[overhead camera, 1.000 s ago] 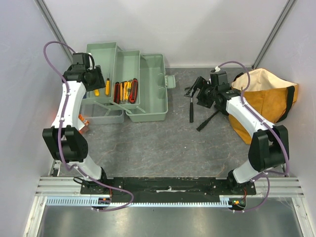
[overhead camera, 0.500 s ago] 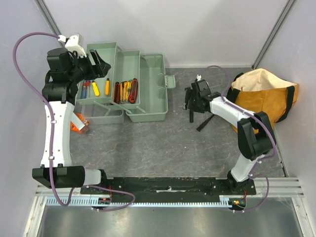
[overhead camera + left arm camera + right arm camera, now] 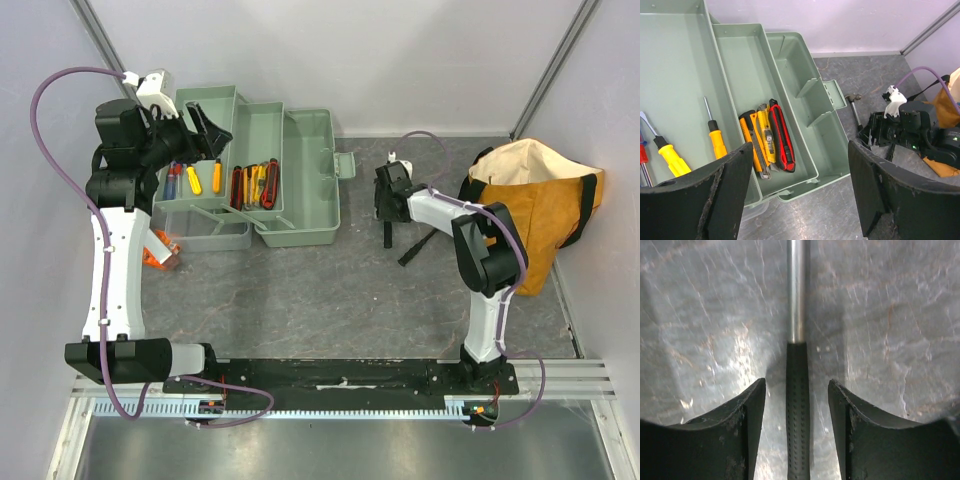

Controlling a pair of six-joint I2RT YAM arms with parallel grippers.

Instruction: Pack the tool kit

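Note:
The pale green toolbox point(image 3: 305, 185) stands open at the back left with its trays spread out. Red and yellow utility knives point(image 3: 254, 185) lie in the middle tray, and yellow and red screwdrivers point(image 3: 190, 178) in the left tray. My left gripper point(image 3: 205, 130) hangs open and empty above the left tray; the left wrist view shows the knives point(image 3: 767, 142) and the empty main box point(image 3: 810, 125). The hammer point(image 3: 388, 228) lies on the table right of the box. My right gripper point(image 3: 387, 197) is open, low over it, its fingers either side of the black handle point(image 3: 798, 410).
An orange-tan fabric bag point(image 3: 535, 205) with black straps stands at the right. Another black-handled tool point(image 3: 417, 247) lies beside the hammer. A translucent lid or tray point(image 3: 215, 237) and a small orange object point(image 3: 160, 250) lie left of the box front.
My right gripper has moved down over the hammer, now straddling its handle. My left arm rose and swung back above the left tray, then stayed nearly still.

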